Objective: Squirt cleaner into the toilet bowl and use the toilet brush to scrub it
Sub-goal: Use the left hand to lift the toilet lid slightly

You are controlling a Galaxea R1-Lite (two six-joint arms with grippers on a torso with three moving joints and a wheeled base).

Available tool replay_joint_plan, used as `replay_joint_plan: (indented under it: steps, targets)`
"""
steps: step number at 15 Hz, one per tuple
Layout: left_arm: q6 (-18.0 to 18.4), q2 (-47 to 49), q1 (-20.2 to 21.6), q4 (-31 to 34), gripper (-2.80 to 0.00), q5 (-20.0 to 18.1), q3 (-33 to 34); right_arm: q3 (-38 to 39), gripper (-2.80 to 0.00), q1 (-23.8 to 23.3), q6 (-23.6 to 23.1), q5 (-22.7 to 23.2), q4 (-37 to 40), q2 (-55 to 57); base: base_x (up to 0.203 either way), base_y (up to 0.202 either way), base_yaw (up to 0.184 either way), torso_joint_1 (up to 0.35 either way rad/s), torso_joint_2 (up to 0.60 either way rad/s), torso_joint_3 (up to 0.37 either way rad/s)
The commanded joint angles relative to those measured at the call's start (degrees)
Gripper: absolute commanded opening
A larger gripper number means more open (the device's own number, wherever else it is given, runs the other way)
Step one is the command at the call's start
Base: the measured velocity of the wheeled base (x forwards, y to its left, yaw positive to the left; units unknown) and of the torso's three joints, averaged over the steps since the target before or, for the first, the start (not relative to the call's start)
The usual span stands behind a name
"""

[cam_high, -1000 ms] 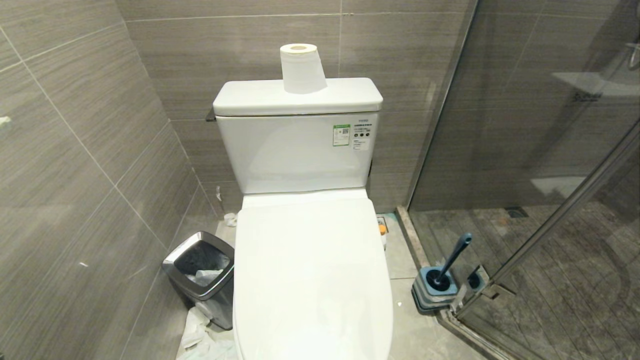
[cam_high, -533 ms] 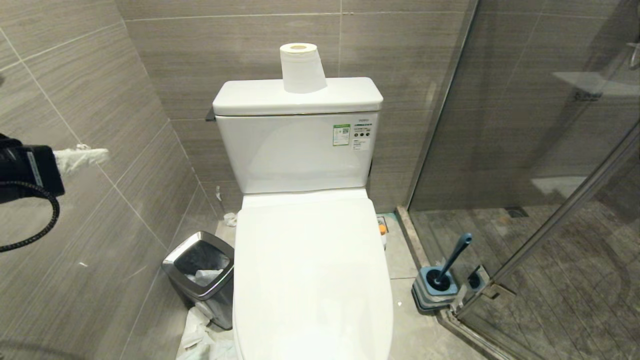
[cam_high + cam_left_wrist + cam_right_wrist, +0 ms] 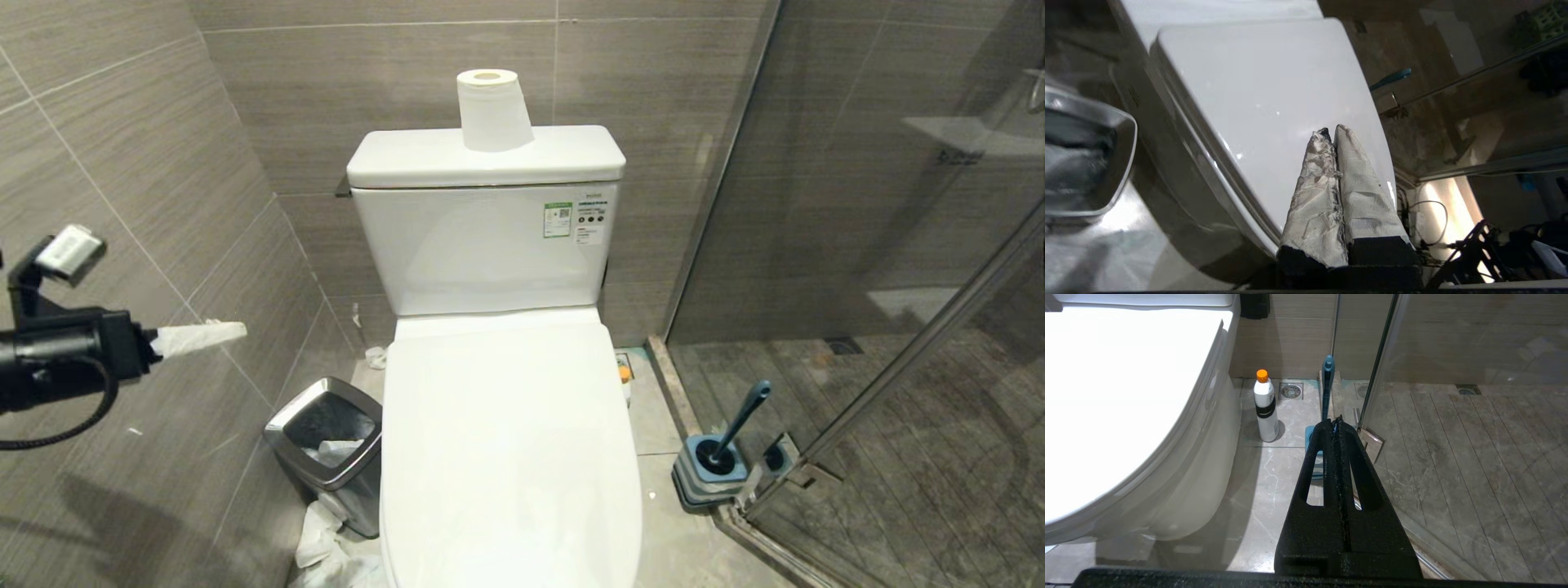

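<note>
Toilet bowl (image 3: 510, 457) in white porcelain fills the middle of the head view, its lid (image 3: 506, 425) shut flat so the basin itself is hidden. Behind it stands the tank (image 3: 482, 245), with a roll of toilet paper (image 3: 492, 110) upright on top. On the floor to the left, against the grey tiled wall, sits a steel-rimmed waste bin (image 3: 331, 445) with crumpled paper inside and more beside it. To the right, near the glass shower door (image 3: 882, 245), the toilet brush (image 3: 739, 425) leans in its square blue holder (image 3: 709, 474).

The left gripper (image 3: 237, 329) reaches in from the left edge of the head view, in the air above the bin and apart from the toilet. Its fingers (image 3: 196, 337), wrapped in white covering, are pressed together and hold nothing. The left wrist view shows what the head view does not: the two wrapped fingers (image 3: 1359, 192) closed side by side, pointing across the lid.

The right gripper (image 3: 1336, 420) is missing from the head view. Its own wrist view shows black fingers closed and empty, high over the floor, aimed toward the brush handle. That view alone shows a white cleaner bottle (image 3: 1265, 408) with an orange cap, upright on the floor between toilet and brush; the head view shows only its orange cap.
</note>
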Motion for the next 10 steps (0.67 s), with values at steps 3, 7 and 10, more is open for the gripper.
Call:
replay_joint_plan:
  steps: [3,7,10]
  targets:
    - [-0.4,11.8,-1.9,-7.2,-2.80,0.2,10.3,0.0,-2.80,0.0,0.1,0.0,0.0,0.1,0.000,0.000,0.000,0.000,0.00,0.000]
    - [-0.7,16.8,-5.2,-15.9,-2.80,0.7,19.4,0.0,-2.80,0.0,0.0,0.0,0.0,0.1,0.000,0.000,0.000,0.000,0.00,0.000]
    - [-0.6,19.0,-5.4,-16.1,-2.80,0.3,20.1,0.0,-2.80,0.0,0.0,0.0,0.0,0.1,0.000,0.000,0.000,0.000,0.00,0.000]
